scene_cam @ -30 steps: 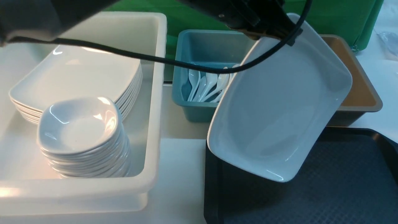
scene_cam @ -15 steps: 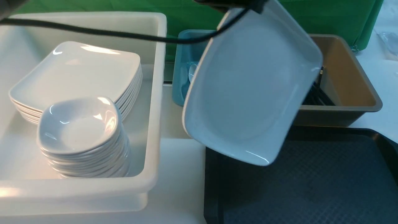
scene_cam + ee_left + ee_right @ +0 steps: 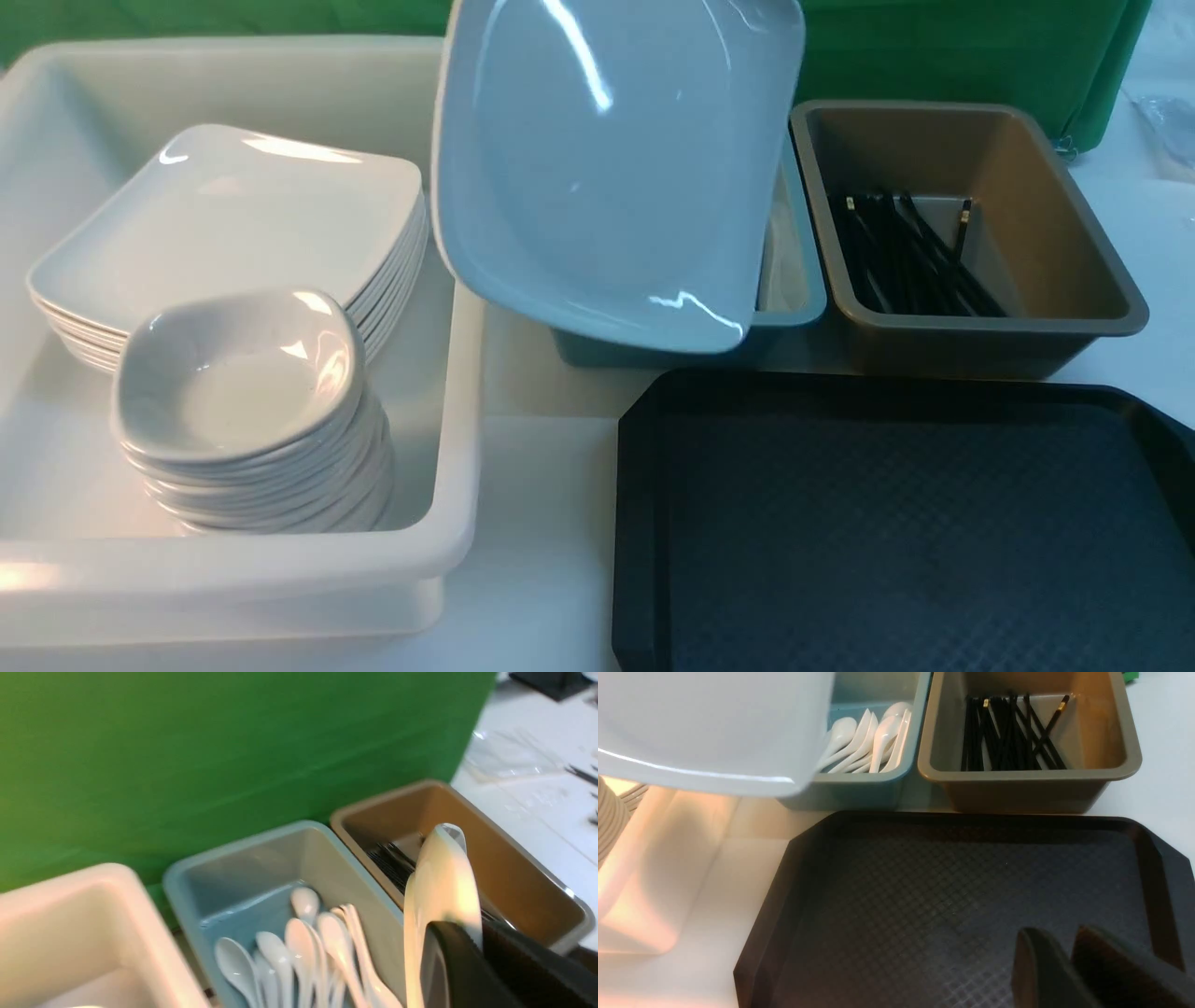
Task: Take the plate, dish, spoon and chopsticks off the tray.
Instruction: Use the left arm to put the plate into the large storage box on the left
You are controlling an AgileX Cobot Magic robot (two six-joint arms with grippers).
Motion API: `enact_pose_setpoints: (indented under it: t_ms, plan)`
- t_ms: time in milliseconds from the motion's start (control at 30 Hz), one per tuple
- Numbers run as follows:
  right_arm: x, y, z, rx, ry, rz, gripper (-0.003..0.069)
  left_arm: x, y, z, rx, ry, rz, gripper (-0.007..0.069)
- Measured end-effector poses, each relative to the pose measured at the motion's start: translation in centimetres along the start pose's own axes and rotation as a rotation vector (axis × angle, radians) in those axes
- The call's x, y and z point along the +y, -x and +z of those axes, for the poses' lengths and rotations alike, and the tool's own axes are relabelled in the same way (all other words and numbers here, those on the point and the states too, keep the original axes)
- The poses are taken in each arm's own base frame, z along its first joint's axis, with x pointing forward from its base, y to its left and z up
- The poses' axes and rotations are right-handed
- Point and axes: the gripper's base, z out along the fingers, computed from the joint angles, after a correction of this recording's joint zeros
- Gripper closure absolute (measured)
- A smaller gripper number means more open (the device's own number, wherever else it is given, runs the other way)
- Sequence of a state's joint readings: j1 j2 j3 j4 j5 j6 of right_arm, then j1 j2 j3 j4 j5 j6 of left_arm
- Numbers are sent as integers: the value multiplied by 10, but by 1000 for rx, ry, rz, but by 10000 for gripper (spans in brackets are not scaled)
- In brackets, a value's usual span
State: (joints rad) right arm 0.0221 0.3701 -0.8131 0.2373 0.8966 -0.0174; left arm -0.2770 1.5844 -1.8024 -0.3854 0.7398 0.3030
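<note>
1. White, glossy and square, the large plate hangs in mid-air, steeply tilted, with its lower edge over the blue plastic tub of white ceramic soup spoons.
2. We've got the left gripper clamped on the plate's rim, with black fingers on either side.
3. The plate is off the black diamond-textured plastic tray, which lies nearer us and clear of it.
4. The right gripper hovers high over the tray, jaws a narrow crack apart and gripping nothing.
5. We spot the thin black chopsticks lying in the brown plastic tub, just beside the blue one.
6. On our left, the big white plastic tub holds a stack of square plates and a stack of small deep dishes.
</note>
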Motion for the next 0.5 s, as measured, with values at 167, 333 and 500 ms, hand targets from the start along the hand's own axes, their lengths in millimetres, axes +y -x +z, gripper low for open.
enact_pose_setpoints:
  t_ms: [167, 333, 500]
  plan:
    - [0, 0, 0, 0, 0, 0, 515, 24, 6, -21, -40, 73, -8, 599]
    - [0, 0, 0, 0, 0, 0, 515, 46, 12, -48, -85, 158, -26, 599]
    - [0, 0, 0, 0, 0, 0, 515, 70, 15, -74, -122, 253, -51, 599]
